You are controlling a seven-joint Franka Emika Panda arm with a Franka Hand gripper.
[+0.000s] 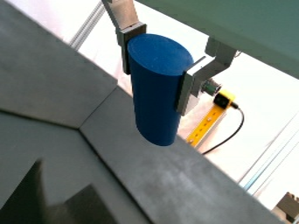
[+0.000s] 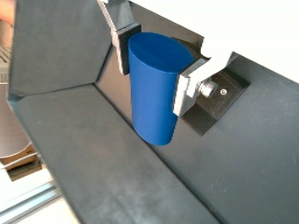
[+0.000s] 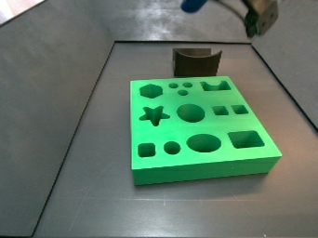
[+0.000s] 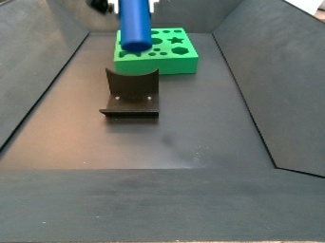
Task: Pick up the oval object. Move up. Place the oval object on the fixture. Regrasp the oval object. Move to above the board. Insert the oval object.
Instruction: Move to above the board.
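My gripper [image 1: 158, 66] is shut on the oval object [image 1: 156, 87], a smooth blue peg held tilted by its upper end between the silver fingers [image 1: 193, 83]. Both wrist views show this grasp, and the peg [image 2: 155, 83] hangs free below the pads. In a side view the peg [image 4: 133, 28] is high in the air above the fixture [image 4: 131, 92], with the green board [image 4: 181, 65] behind. In the other side view only the peg's tip [image 3: 194, 5] shows at the picture's edge, well above the fixture [image 3: 195, 61] and the board [image 3: 199, 167].
Dark grey sloping walls [image 4: 38, 85] enclose the floor on all sides. A black cable and yellow ruler [image 1: 216, 109] lie outside the enclosure. The fixture stands just behind the board's far edge.
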